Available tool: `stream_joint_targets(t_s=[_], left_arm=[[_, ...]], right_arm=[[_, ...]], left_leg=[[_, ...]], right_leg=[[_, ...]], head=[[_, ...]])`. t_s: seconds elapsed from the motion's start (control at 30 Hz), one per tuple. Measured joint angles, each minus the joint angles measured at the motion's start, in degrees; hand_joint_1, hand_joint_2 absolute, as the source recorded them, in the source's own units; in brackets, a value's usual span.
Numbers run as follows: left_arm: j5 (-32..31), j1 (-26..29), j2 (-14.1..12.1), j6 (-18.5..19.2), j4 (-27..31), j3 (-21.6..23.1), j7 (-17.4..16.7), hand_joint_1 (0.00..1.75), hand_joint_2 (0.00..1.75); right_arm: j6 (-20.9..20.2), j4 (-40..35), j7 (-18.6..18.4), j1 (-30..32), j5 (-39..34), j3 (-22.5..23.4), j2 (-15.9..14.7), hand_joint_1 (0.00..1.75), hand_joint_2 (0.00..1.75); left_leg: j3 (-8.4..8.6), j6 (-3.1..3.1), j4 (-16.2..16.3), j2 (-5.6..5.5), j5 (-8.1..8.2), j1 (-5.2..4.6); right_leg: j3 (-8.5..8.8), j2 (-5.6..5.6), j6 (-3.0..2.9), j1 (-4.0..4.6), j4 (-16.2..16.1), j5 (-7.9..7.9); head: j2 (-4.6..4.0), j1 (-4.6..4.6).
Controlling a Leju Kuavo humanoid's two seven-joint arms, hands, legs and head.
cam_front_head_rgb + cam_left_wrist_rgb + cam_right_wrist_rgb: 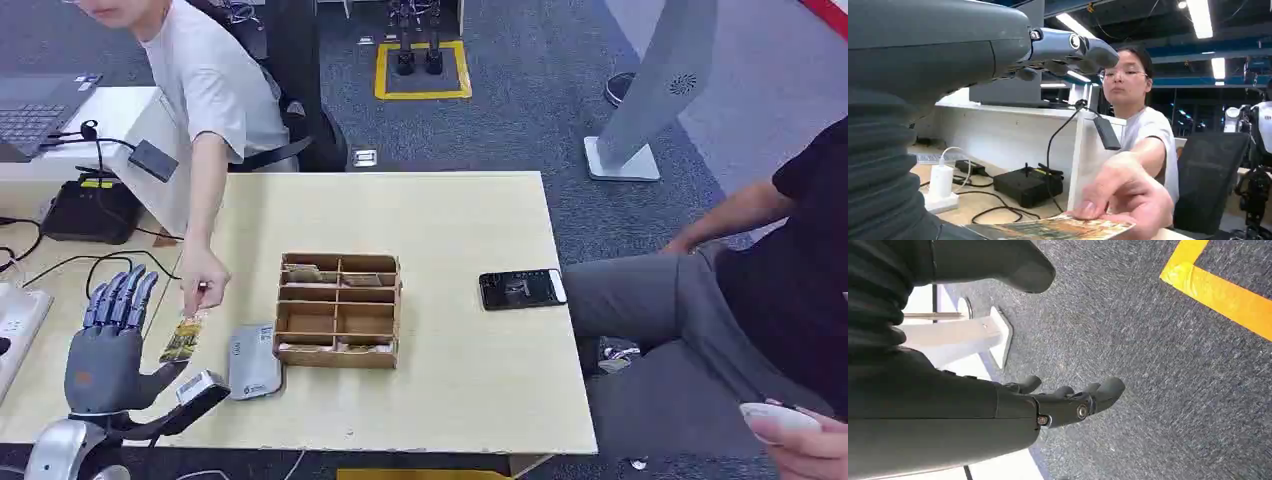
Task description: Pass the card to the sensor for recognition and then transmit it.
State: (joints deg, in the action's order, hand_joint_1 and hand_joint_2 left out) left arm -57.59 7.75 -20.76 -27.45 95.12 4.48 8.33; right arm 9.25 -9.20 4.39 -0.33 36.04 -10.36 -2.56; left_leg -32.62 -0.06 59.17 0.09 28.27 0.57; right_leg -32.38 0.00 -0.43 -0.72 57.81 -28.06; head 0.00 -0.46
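Left hand [108, 345] fingers spread, empty, so person's hand [203, 284] at 1 o'clock can feed the card [182, 340].

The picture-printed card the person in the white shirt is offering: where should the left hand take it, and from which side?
Probably the free end of the picture-printed card, the one nearest the open left hand. The person's hand pinches the far end. The card lies roughly flat, so thumb under and fingers over its faces, coming from the robot's side, looks best.
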Motion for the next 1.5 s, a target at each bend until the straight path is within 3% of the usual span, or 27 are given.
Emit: stream_joint_targets(t_s=[0.2, 0.23, 0.27, 0.93, 1.1, 1.2, 1.33, 1.5], left_arm=[[0.0, -0.3, 0.1, 0.0, 0.0, 0.2, 0.0, 0.00, 1.75], [0.0, -0.4, 0.1, 0.0, -0.2, 0.2, 0.0, 0.96, 1.75], [-0.1, -0.4, 0.1, 0.0, -0.3, 0.3, 0.0, 1.75, 1.75], [6.1, -1.0, 0.9, 2.1, -0.5, 0.5, 0.0, 1.75, 1.75], [14.9, -1.0, 1.6, 3.8, -0.3, 0.5, 4.3, 1.75, 1.75], [19.4, -1.0, 2.8, 6.3, 0.5, 0.0, 4.5, 1.75, 1.75], [25.4, -1.2, 4.7, 14.4, 0.9, -0.1, 1.2, 1.75, 1.75], [26.8, -1.3, 6.0, 16.1, 1.1, -0.1, 0.6, 1.75, 1.75]], right_arm=[[0.2, 0.0, 0.0, 0.0, 0.1, 0.0, 0.2, 0.00, 1.75], [0.2, 0.0, 0.0, 0.0, 0.1, 0.0, 0.3, 0.00, 1.75], [0.2, 0.0, 0.0, 0.0, 0.1, 0.0, 0.3, 0.00, 1.75], [0.6, 0.0, 0.0, 0.0, 0.5, 0.7, 0.4, 0.00, 1.75], [0.6, 0.0, 0.2, 0.0, 0.8, 0.9, 0.4, 0.00, 1.75], [0.6, 0.0, 0.0, 0.0, 1.0, 0.9, 0.5, 0.00, 1.75], [0.7, 0.0, -0.2, -0.1, 1.0, 0.9, 0.5, 0.00, 1.75], [0.7, 0.0, -0.1, 0.0, 1.0, 1.0, 0.5, 0.00, 1.75]], left_leg=[[0.00, 0.00, 0.0, 0.00, 0.00, 0.00], [0.00, 0.00, 0.0, 0.00, 0.00, 0.00], [0.00, 0.00, 0.0, 0.00, 0.00, 0.00], [-0.02, 0.00, 0.0, 0.00, 0.00, 0.00], [-0.03, 0.00, 0.0, 0.00, 0.00, 0.00], [-0.03, 0.00, 0.0, 0.00, 0.00, -0.01], [-0.03, 0.00, 0.0, 0.00, 0.00, -0.01], [-0.03, 0.00, 0.0, 0.00, 0.00, -0.01]], right_leg=[[-0.01, 0.00, 0.00, 0.00, 0.0, 0.00], [-0.01, 0.00, 0.00, 0.00, 0.0, 0.00], [-0.01, 0.00, 0.00, 0.00, 0.0, 0.00], [-0.03, 0.00, 0.00, 0.00, 0.0, 0.00], [-0.03, 0.00, 0.00, 0.00, 0.0, 0.00], [-0.03, 0.00, 0.00, 0.00, 0.0, 0.00], [-0.02, 0.00, 0.00, 0.00, 0.0, 0.00], [-0.02, 0.00, 0.00, -0.01, 0.0, 0.00]], head=[[0.00, 0.00], [0.00, 0.00], [0.00, 0.02], [0.00, 0.00], [0.02, 0.02], [0.02, 0.02], [0.00, 0.00], [0.00, 0.02]])
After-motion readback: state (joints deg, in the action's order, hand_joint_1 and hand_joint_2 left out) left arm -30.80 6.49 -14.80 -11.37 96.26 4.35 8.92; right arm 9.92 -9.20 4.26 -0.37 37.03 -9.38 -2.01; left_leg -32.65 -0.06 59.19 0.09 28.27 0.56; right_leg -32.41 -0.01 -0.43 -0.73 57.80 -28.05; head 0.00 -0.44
